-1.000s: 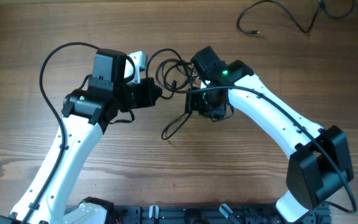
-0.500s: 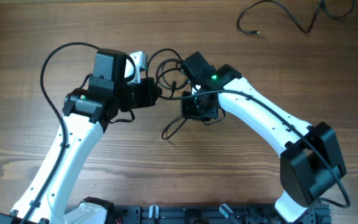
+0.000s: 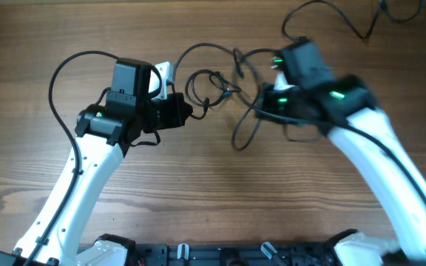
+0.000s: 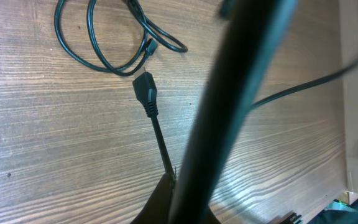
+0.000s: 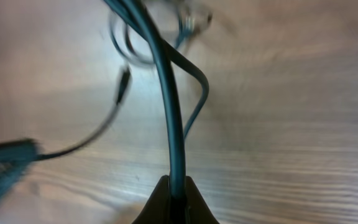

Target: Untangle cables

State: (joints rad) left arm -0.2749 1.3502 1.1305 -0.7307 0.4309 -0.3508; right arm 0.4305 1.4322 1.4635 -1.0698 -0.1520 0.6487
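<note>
The cables point(image 3: 214, 83) form a loose black tangle stretched between my two grippers in the overhead view. My left gripper point(image 3: 188, 112) sits at the tangle's left end. In the left wrist view the left gripper point(image 4: 171, 182) is shut on a thin cable with a small plug point(image 4: 146, 92). Loops point(image 4: 101, 43) lie on the wood beyond it, and a blurred dark strand point(image 4: 229, 106) crosses close to the camera. My right gripper point(image 3: 263, 109) is at the tangle's right end, blurred by motion. In the right wrist view the right gripper point(image 5: 174, 186) is shut on a cable point(image 5: 168, 93) running straight up from the jaws.
A separate black cable point(image 3: 331, 18) lies at the far right corner of the wooden table point(image 3: 198, 192). A loop of the tangle point(image 3: 242, 133) hangs toward the table's middle. The left arm's own thick cable point(image 3: 58, 81) arcs out to the left.
My right gripper has shut on a cable and swung right and away, drawing the tangle out to the right. The left arm has stayed in place, still shut.
</note>
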